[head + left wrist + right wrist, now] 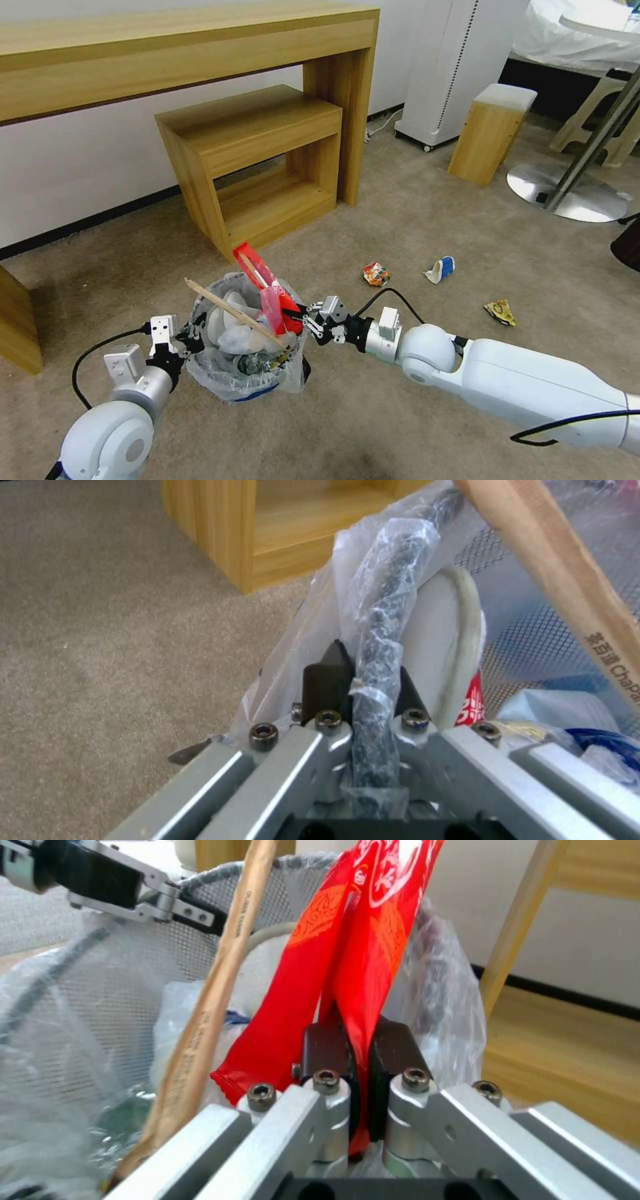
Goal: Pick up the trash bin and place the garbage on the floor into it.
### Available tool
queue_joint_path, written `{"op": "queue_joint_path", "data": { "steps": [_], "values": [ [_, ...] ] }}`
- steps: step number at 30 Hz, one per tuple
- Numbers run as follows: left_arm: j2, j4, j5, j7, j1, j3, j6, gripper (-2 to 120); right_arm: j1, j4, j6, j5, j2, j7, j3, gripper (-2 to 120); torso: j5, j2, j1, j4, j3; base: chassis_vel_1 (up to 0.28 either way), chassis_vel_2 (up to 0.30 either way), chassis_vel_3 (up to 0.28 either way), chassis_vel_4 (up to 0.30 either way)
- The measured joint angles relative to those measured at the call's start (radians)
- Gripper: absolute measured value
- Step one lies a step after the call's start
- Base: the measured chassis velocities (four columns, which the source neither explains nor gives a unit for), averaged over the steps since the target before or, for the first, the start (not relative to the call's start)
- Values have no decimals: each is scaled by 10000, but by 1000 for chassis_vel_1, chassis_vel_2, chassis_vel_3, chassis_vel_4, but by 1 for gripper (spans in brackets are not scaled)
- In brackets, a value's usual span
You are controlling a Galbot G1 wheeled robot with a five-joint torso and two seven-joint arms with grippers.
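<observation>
**Red wrapper poised over a nearly full bin**

The right gripper (301,319), its fingers clamped on a red wrapper (265,283), holds it at the rim of the trash bin (245,347) — the drop-in step, by the look of it. The left gripper (189,338) is pinched on the bin's bag-covered rim, both arms reaching low and forward. Next, the wrapper needs releasing well inside the rim — three pieces of litter (376,273) lie on the carpet (413,220) beyond.

You've got beige carpet (413,220) everywhere, a long wooden desk (167,53) against the white wall (80,160) far left, and a small wooden stool (491,132) far right.
</observation>
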Motion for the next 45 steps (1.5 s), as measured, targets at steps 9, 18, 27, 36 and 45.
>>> {"op": "queue_joint_path", "data": {
  "steps": [9,18,27,36,45],
  "values": [
    [126,-10,7,26,50,0,6,0,233,-108,9,-343,98,49,-47,2,-1,0,0,0,0,0,0,0,0],
    [165,39,-43,44,30,1,26,0,258,-78,140,-511,46,111,-175,2,0,0,0,-1,0,0,0,0,0],
    [142,51,-31,16,30,9,29,0,635,-315,677,-712,198,-742,-414,2,-1,0,0,0,1,0,0,0,0],
    [94,71,2,22,38,6,29,0,1025,-197,726,-573,297,-1084,-657,2,-1,-1,0,0,0,0,0,0,0],
    [25,-63,8,24,108,-43,27,0,1016,-592,764,-831,436,-1160,-924,2,-1,0,0,0,0,0,0,0,0]
  ]
}}
